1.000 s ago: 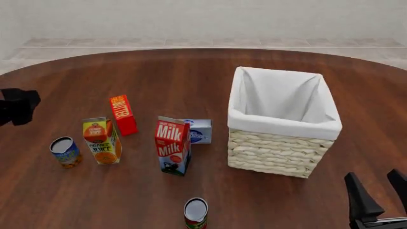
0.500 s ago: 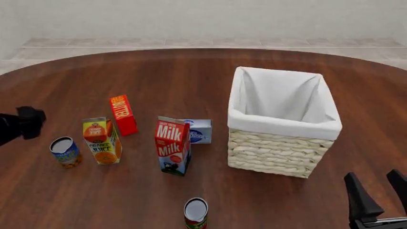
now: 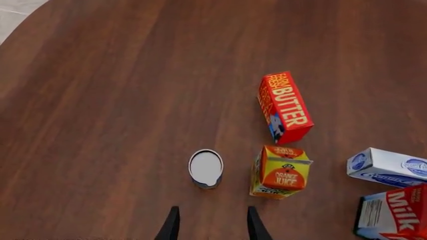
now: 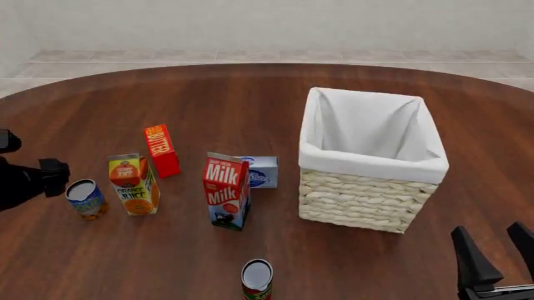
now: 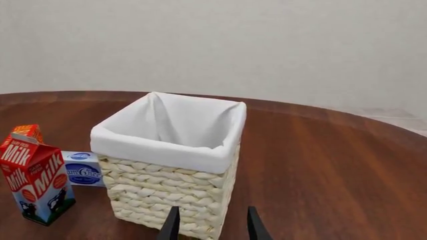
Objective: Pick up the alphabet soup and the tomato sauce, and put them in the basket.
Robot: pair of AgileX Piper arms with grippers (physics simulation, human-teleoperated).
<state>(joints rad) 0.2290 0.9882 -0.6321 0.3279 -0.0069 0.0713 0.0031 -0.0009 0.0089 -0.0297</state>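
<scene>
Front view: the round wooden table point(image 4: 250, 94) carries the woven basket point(image 4: 367, 203) right of centre, its white cloth lining folded over the rim. The alphabet soup point(image 4: 86, 199) stands upright toward the table's left edge, just beside the orange juice carton point(image 4: 134, 185). Behind that carton leans the red butter box point(image 4: 161, 150). Nearer the middle stands the milk carton point(image 4: 226, 190), with a white and blue cream cheese box point(image 4: 261, 172) just behind it. The tomato sauce point(image 4: 257, 279) stands alone at the near edge, apart from everything else. The left gripper point(image 4: 37, 178) comes in from the left edge, its dark body just beside the soup can — whether it touches the can cannot be told here. The right gripper point(image 4: 498, 250) sits at the near right corner, fingers spread with nothing between them.

Left wrist view: the left gripper point(image 3: 210, 225) shows two dark fingertips set apart, holding nothing; the alphabet soup point(image 3: 205, 169) stands just beyond them, roughly in line with the gap. The orange juice carton point(image 3: 281, 171), butter box point(image 3: 285, 107), cream cheese box point(image 3: 388, 167) and milk carton point(image 3: 393, 215) are also seen.

Right wrist view: the right gripper point(image 5: 211, 225) has its fingertips apart — empty — facing the basket point(image 5: 170, 202). The milk carton point(image 5: 37, 182) and cream cheese box point(image 5: 81, 169) stand beside the basket.
</scene>
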